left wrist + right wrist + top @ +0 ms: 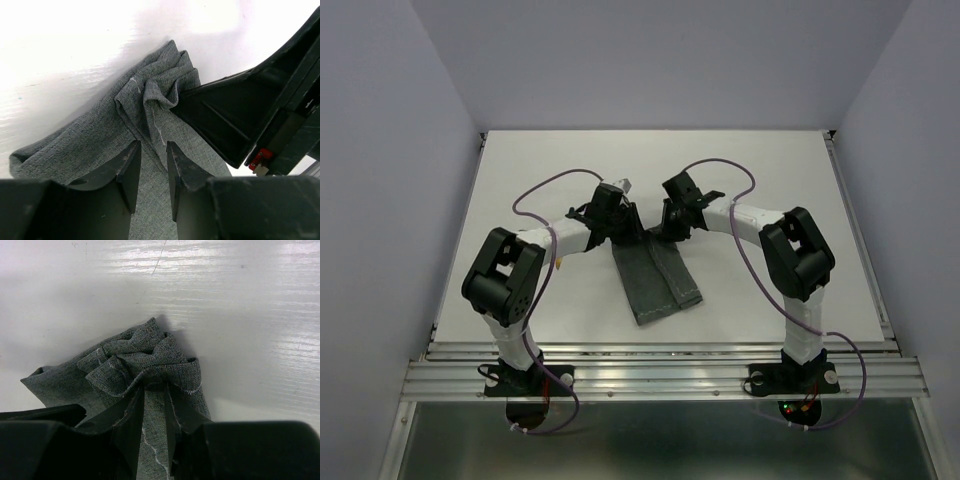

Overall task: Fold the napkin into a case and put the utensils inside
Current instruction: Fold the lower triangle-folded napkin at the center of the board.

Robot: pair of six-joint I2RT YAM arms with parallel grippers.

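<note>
The napkin (657,285) lies as a folded strip in the middle of the table (780,190), its far end bunched. The right gripper (154,390) pinches that bunch. The left gripper (153,150), jaws narrowly apart, sits just beside it over flat cloth.

Bunched napkin (145,362) in right gripper (154,394)

Seen from above, the left arm (505,280) rises from its base at 7 o'clock and the right arm (798,255) from 5 o'clock. Both elbows are raised and the forearms turn inward. The left gripper (152,147) points toward 2 o'clock, its jaws slightly parted. The right gripper (154,392) points toward 9 o'clock, its jaws pinching a bunched fold of the napkin (655,280). The two grippers sit just beside each other.
</note>
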